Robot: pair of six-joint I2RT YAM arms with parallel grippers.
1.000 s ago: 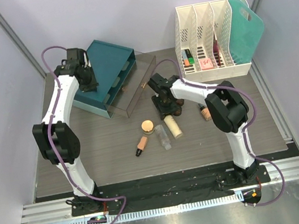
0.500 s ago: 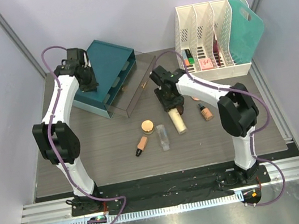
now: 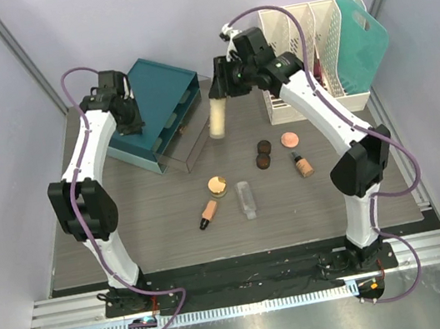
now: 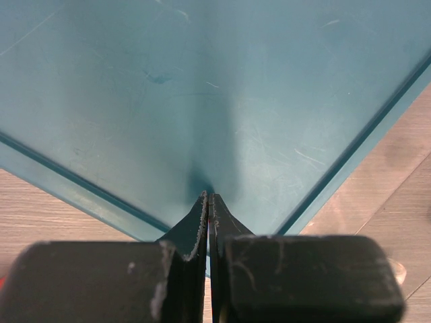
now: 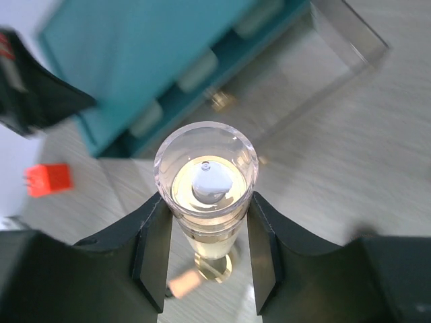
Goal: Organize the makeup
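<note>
Moved since a second ago: cream bottle, up off mid-table; now clamped between the jaws of right gripper, long axis vertical, hanging over the table just right of the pulled-out clear drawer of the teal drawer box; left gripper pinched closed, empty, pressing the box top.

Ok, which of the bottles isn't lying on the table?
The cream bottle, clear-capped, held by the right gripper near the drawer; the clear bottle, the black-capped tube and the black-capped bottle lie on the table.
</note>
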